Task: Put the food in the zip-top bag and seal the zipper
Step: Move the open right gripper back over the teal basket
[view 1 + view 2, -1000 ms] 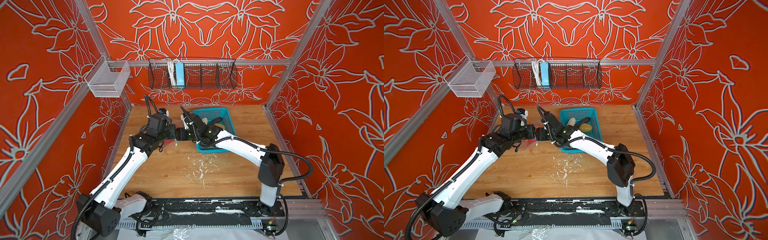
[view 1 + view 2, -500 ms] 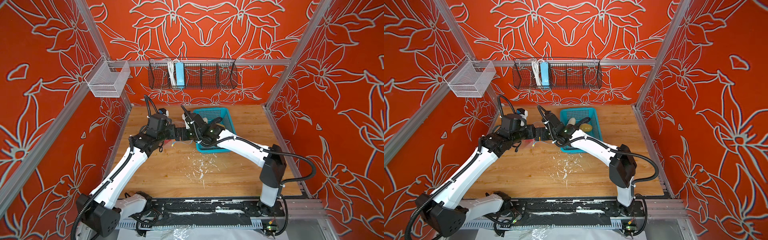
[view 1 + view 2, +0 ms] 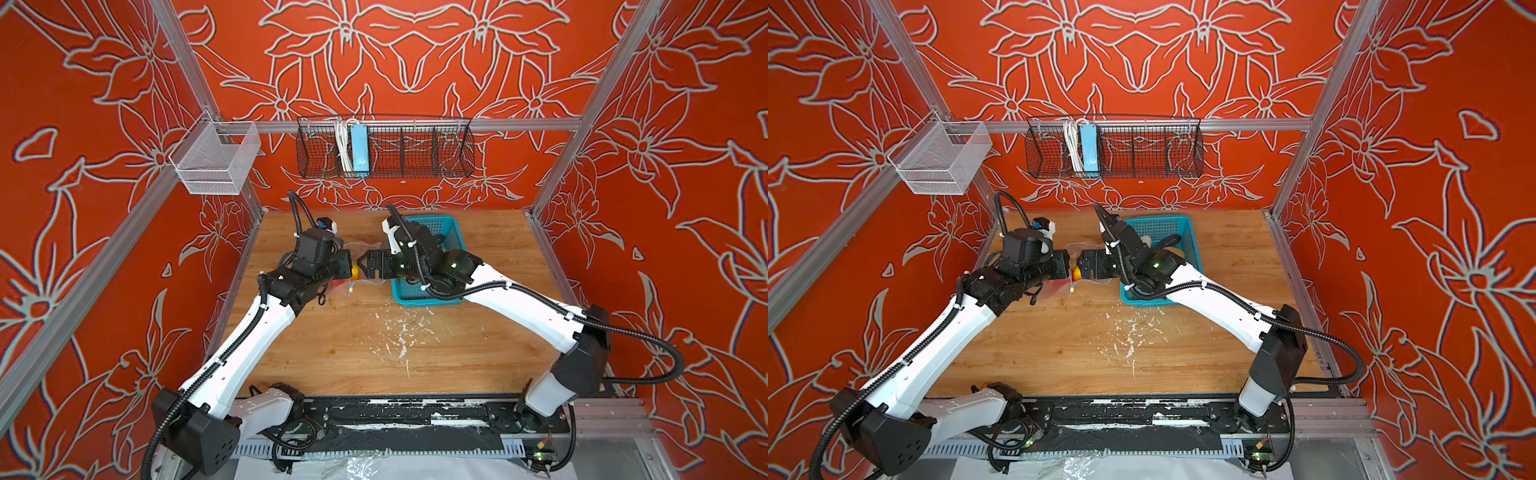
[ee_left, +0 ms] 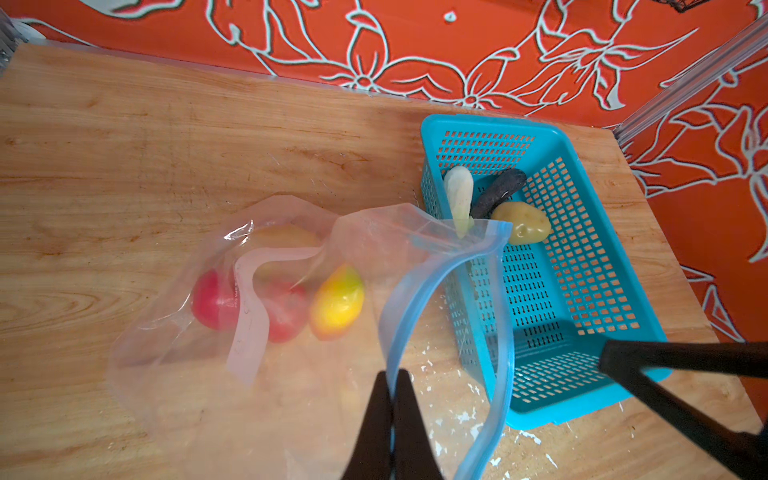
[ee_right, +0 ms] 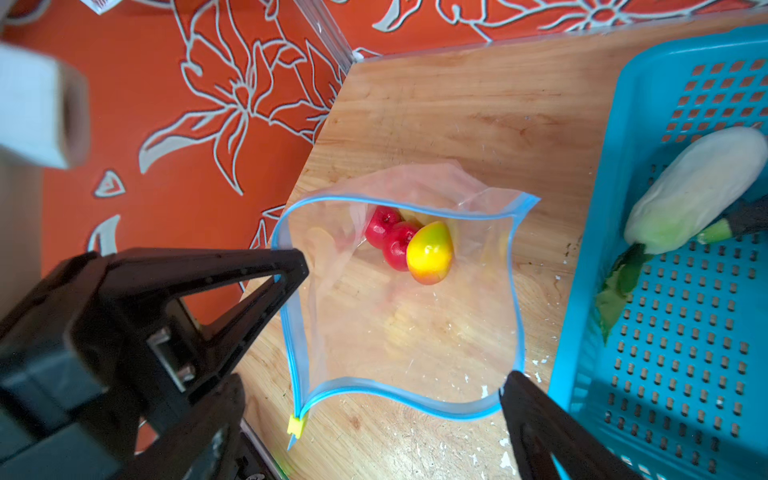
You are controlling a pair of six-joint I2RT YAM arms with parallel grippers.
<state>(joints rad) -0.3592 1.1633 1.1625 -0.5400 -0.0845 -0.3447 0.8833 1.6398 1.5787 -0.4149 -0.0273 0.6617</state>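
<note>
Step in hand: filling; the right gripper (image 5: 405,328) hangs empty over the bag mouth, jaws spread wide, nothing between them.
Left gripper (image 4: 392,399): clamped shut on the blue zipper (image 4: 419,299), holding the mouth up and open.
Zip-top bag (image 5: 399,324): lies left of the basket, on the wooden table (image 3: 374,345), mouth gaping.
In the bag, counted: two red tomatoes (image 5: 386,237), one red-yellow fruit (image 5: 430,251); a yellowish shape behind them is probably a potato.
Basket (image 4: 582,266), farther right: one potato (image 4: 521,222), one eggplant (image 4: 498,193), one leafy vegetable (image 4: 459,195).
Next move, my judgement: the right arm swings back to the basket for one of the three remaining items; the left must not slacken.
Zipper tab (image 5: 296,424): one, yellow, at the near corner; sealing not yet begun.
</note>
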